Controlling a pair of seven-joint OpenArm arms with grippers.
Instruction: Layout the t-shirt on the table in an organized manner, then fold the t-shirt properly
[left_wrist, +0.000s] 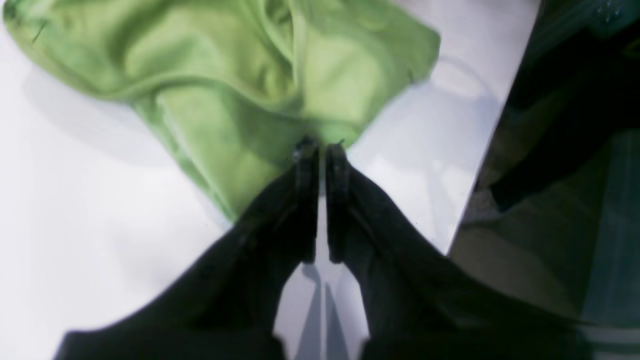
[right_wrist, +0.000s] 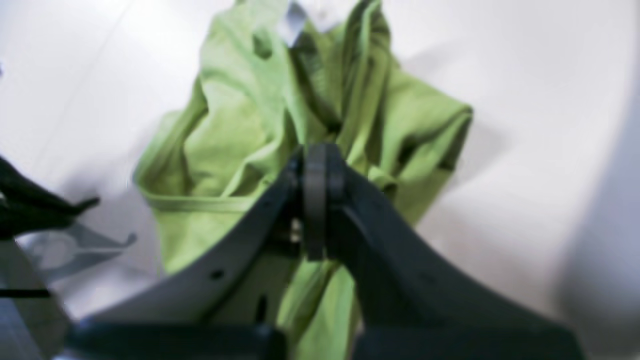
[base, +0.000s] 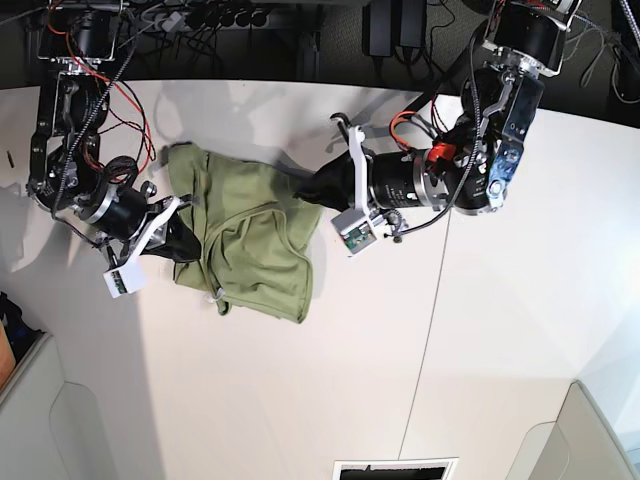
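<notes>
One t-shirt (base: 250, 235), two pincers (base: 305, 190) (base: 185, 245), one table (base: 500, 330)

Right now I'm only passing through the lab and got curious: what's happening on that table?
A two-armed robot is working on a green t-shirt lying crumpled on the white table. The left gripper is closed above one side of the cloth, and the right gripper is closed above the opposite side, neither holding fabric. The shirt is bunched and wrinkled, not yet spread flat or folded.
</notes>
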